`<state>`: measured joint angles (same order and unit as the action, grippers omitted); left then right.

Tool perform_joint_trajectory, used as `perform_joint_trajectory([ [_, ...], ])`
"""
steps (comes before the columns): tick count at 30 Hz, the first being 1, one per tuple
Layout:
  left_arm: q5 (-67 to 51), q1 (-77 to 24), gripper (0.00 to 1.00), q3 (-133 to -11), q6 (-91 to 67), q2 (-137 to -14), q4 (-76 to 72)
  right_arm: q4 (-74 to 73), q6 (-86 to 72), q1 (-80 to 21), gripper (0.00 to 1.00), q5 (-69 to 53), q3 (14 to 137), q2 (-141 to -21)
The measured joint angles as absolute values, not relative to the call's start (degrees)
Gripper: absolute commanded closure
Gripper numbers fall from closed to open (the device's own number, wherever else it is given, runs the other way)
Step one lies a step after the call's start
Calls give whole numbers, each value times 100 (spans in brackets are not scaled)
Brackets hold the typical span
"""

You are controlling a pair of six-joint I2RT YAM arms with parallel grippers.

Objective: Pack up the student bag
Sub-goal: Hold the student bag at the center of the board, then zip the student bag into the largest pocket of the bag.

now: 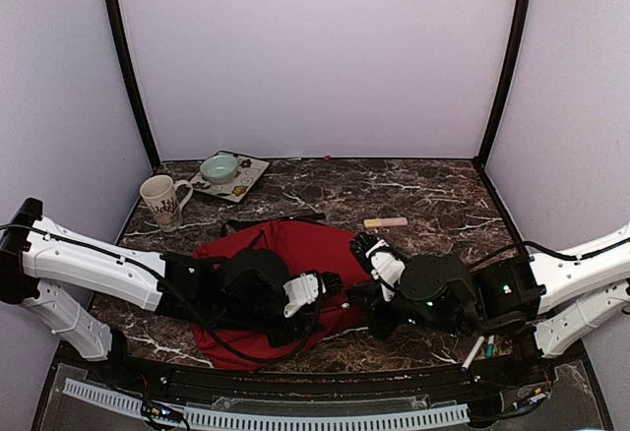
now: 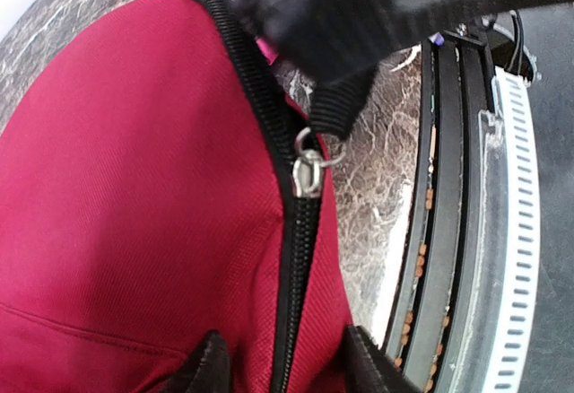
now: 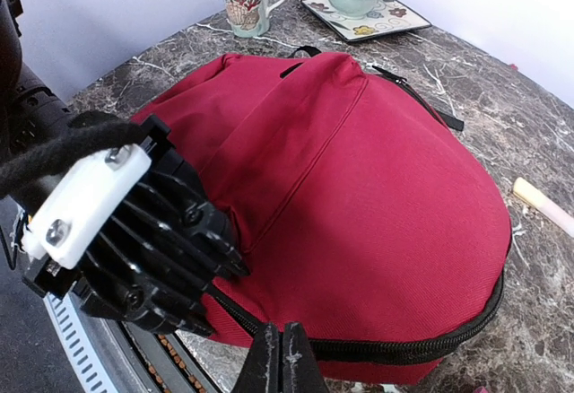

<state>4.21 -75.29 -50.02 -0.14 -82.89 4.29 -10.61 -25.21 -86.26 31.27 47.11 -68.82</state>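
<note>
Left hand (image 2: 287,371) sat astride zipper seam (image 2: 291,267), fingers (image 2: 208,368) apart, likely bracing student bag (image 1: 295,244) at near edge of surface (image 1: 433,195); right hand (image 3: 282,362) clenched, seemingly on pull tab (image 2: 339,110), to run zipper.

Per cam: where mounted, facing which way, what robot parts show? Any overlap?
Top external: above, behind the bases, looking down at the table; both arms show.
Left wrist: left arm, facing the student bag zipper; left gripper tips show.
Right wrist: right arm, low, facing the mug over the bag; shut right gripper shows.
Shared: bag in all; mug in top and right wrist.
</note>
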Motion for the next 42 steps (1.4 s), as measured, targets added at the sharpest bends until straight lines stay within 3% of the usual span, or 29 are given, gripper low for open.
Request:
perform_joint_trajectory([
  [4, 519, -7529, 100, -5000, 80, -8464, 176, -987, -2558, -8626, 100, 3138, 4567, -6683],
  [11, 624, -7531, 100, -4967, 54, -8390, 40, -1020, -2565, -8626, 100, 3282, 4543, -6517],
  [23, 762, -7550, 100, -4294, -384, -7146, 336, -1149, -2606, -8458, 100, 3542, 4473, -6147],
  [36, 819, -7555, 100, -4119, -676, -6641, 432, -1153, -2609, -8086, 100, 3041, 4379, -5944],
  [39, 816, -7555, 94, -4123, -679, -6635, 508, -1116, -2600, -8064, 100, 2910, 4379, -5946],
  [42, 821, -7555, 76, -4224, -692, -6637, 709, -1050, -2563, -8044, 100, 2801, 4379, -5957],
])
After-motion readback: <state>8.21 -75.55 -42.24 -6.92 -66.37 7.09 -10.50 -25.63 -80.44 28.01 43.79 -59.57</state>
